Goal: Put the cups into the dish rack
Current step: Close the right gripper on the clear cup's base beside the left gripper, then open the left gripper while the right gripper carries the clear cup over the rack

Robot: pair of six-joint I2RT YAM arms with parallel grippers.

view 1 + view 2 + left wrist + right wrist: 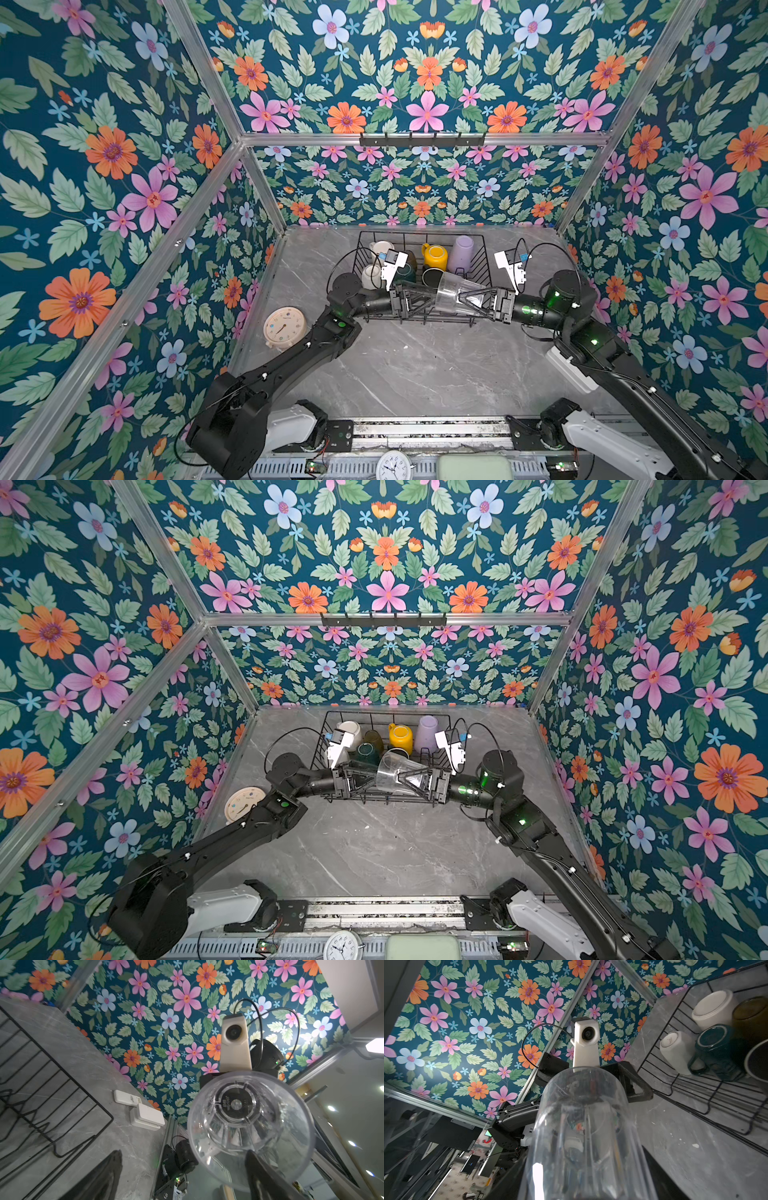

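The clear glass [451, 291] [395, 773] lies on its side in the air above the front edge of the dish rack [419, 235]. My right gripper [471, 297] [583, 1188] is shut on its narrow end, a finger on each side. My left gripper [419, 297] [182, 1176] faces the glass's mouth [249, 1126] with jaws wide open; one fingertip [259, 1172] sits at the rim. Inside the rack stand a white mug [380, 249], cream mug [371, 276], teal mug [405, 272], amber glass [749, 1016], yellow mug [435, 255], lilac tumbler [462, 249] and black mug [432, 276].
A cream clock [286, 327] lies on the marble table left of the left arm. A white box [571, 370] sits at the table's right edge under the right arm. A black hook rail [422, 140] hangs on the back frame.
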